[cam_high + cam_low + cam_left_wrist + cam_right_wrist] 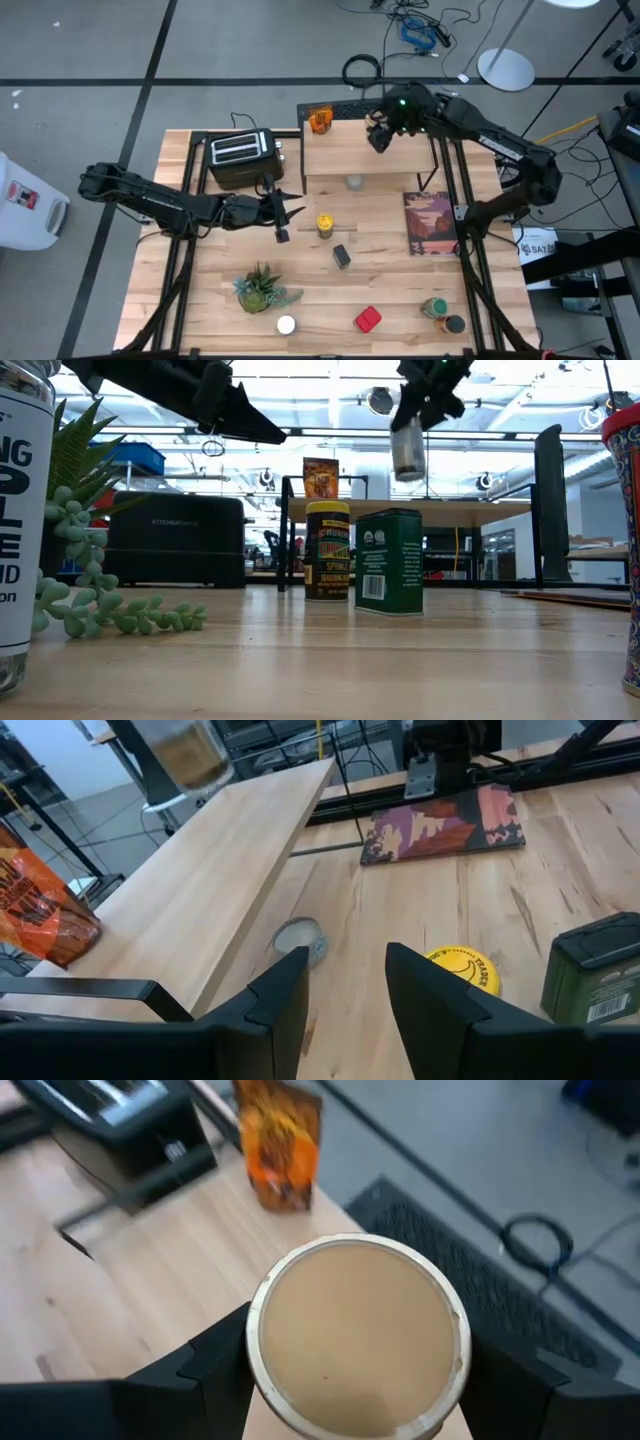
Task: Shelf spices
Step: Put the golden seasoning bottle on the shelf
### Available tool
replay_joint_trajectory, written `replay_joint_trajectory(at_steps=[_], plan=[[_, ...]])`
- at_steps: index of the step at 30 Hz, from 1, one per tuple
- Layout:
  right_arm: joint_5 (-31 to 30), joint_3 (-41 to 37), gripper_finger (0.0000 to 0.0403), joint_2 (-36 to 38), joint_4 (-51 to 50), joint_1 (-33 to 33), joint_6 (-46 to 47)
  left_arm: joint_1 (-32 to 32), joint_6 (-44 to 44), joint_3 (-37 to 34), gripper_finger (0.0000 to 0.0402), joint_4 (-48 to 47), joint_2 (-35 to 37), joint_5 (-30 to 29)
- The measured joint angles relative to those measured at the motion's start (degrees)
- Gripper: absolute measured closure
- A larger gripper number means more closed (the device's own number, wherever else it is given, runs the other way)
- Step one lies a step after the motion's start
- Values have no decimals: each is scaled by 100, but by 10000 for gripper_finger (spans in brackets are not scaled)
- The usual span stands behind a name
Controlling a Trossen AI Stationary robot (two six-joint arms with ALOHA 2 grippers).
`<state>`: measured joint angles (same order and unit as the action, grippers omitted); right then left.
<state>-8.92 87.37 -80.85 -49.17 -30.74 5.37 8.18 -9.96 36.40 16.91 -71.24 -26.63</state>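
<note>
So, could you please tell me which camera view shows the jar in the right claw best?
The right wrist view: the tan-lidded jar fills the frame, clamped in the right claw. The low view shows it hanging above the shelf; the left wrist view catches only its lower part; from above, the arm largely hides it.

Light: bright, even — ceiling lamps (380,400) glare in the low view
Blur: tan-lidded jar (358,1335) soft; orange bag (277,1145) smeared
</note>
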Motion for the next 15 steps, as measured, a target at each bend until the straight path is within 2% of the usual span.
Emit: replay_joint_trajectory(at_steps=[8,15], plan=[[500,31,142,-619,-69,-459,183,5,60,0,257,29,0,4],[624,32,142,-722,251,-531,251,5,61,0,257,24,0,40]])
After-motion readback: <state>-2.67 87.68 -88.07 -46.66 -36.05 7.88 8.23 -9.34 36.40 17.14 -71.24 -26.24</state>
